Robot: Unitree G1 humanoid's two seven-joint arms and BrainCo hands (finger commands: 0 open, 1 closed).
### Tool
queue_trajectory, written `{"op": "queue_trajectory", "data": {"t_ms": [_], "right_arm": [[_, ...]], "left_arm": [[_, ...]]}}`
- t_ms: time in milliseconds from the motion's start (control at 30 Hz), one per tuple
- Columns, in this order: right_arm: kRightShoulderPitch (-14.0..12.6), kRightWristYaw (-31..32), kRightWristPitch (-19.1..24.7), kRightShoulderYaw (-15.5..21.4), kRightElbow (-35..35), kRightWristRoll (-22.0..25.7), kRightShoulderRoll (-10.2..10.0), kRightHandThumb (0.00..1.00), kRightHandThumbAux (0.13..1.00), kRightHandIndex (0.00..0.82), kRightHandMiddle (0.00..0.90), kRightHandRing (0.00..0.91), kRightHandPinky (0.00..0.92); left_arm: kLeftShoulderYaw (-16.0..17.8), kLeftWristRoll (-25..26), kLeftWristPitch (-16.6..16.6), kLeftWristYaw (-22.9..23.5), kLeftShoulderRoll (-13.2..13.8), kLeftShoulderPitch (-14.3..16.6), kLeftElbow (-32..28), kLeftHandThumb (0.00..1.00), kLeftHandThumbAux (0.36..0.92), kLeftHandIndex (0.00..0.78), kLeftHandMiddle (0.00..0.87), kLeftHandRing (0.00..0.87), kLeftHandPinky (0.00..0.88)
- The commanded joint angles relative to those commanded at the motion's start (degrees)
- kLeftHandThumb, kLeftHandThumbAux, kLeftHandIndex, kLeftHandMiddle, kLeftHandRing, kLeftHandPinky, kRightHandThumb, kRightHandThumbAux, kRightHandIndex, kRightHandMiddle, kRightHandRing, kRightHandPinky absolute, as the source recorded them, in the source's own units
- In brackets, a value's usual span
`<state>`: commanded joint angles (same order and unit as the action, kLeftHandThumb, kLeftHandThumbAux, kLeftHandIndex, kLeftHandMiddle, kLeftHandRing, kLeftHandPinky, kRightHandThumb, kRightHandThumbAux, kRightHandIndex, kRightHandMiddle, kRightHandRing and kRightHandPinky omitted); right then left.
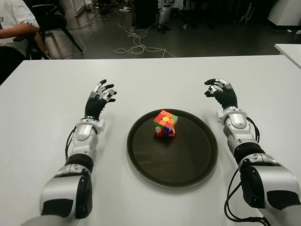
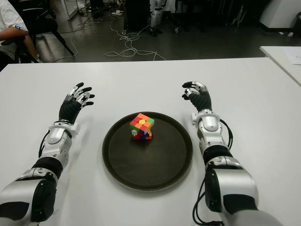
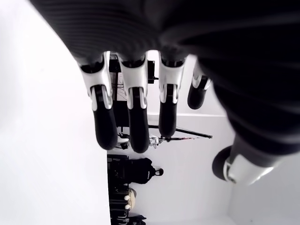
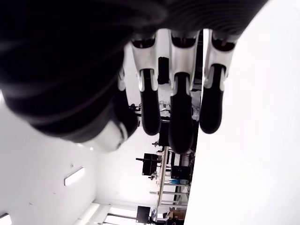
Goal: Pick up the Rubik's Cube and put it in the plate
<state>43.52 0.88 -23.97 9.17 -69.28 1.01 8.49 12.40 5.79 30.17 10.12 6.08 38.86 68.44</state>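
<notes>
In the eye views, the multicoloured Rubik's Cube is sitting tilted inside the round dark plate on the white table. The left hand is showing left of the plate and the right hand right of it, both apart from it. In each wrist view, the black-tipped fingers are hanging relaxed, grasping nothing.

Both arms reached forward, roughly parallel. The left hand was held with its fingers loosely extended and holding nothing. The right hand mirrored it well apart, fingers relaxed, slightly bent and empty.
</notes>
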Motion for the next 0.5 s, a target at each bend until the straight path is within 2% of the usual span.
{"op": "queue_trajectory", "data": {"t_ms": [500], "right_arm": [[-0.03,1.01,-0.27,0.96,0.08,0.94,-0.33,0.669,0.735,0.406,0.509,0.570,0.640]], "left_arm": [[-0.17,-0.09,1.30,-0.45,-0.22,-0.21,-0.37,0.263,0.577,0.033,0.218,0.274,0.340]]}}
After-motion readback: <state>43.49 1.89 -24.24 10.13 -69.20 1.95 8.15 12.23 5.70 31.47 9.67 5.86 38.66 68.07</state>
